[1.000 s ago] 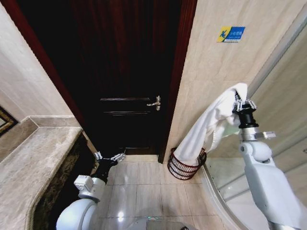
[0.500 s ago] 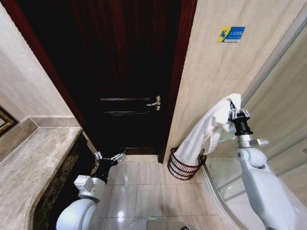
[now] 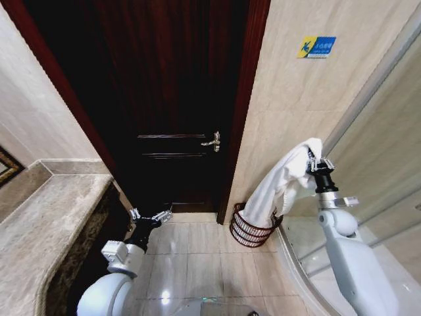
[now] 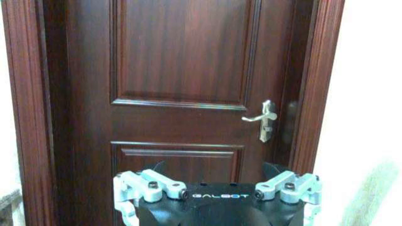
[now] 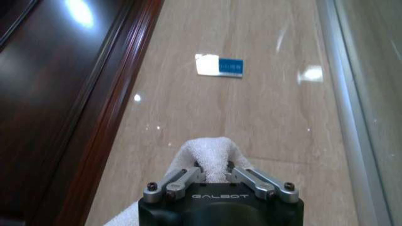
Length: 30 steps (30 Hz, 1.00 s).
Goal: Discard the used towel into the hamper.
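At centre, tall dark door, closed. At about four o'clock, white towel, draped long and slanting from upper right down to lower left, lower end dipping into the hamper on the floor beside the door frame. Right tool clamped on the towel's top fold, up and to the right of the hamper, by far the nearer arm. Hamper thus at roughly seven o'clock from that tool, along the towel's long axis. At seven o'clock, left tool, parked low, fingers apart, empty.
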### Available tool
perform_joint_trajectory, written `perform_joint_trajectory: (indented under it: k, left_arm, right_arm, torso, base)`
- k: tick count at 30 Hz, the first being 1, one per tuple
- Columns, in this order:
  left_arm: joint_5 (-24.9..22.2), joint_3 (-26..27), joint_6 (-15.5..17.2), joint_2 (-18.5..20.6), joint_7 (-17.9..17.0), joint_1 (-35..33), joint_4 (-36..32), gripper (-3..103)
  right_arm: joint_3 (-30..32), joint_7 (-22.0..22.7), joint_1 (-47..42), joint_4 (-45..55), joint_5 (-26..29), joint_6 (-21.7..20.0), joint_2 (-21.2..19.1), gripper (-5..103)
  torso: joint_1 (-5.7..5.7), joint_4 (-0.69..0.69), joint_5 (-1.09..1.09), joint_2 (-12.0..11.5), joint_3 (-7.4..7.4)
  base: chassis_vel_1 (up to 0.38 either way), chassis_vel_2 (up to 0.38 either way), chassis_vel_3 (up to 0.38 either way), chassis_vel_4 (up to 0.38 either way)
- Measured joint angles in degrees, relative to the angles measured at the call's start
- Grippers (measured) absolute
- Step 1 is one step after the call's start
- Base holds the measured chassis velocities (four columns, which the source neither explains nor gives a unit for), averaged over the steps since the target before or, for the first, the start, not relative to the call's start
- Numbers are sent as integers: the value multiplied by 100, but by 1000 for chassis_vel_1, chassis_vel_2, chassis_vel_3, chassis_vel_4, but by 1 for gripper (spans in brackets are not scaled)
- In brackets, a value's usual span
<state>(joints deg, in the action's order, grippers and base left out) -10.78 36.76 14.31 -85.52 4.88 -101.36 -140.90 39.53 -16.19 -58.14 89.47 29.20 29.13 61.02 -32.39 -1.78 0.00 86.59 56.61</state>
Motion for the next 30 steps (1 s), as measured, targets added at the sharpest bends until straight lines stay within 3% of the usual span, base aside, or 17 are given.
perform_joint_trajectory:
  k: [16,30]
  left_arm:
    - [0,0,0,0,0,0,0,100]
    - [0,0,0,0,0,0,0,100]
  right_arm:
    - [-177,390,35,-15,-147,264,146,11]
    - [-31,321,-75,59,-133,221,139,11]
  torso:
    - [0,0,-1,0,0]
    - [1,0,0,0,0]
  base:
    - [0,0,0,0]
    - [0,0,0,0]
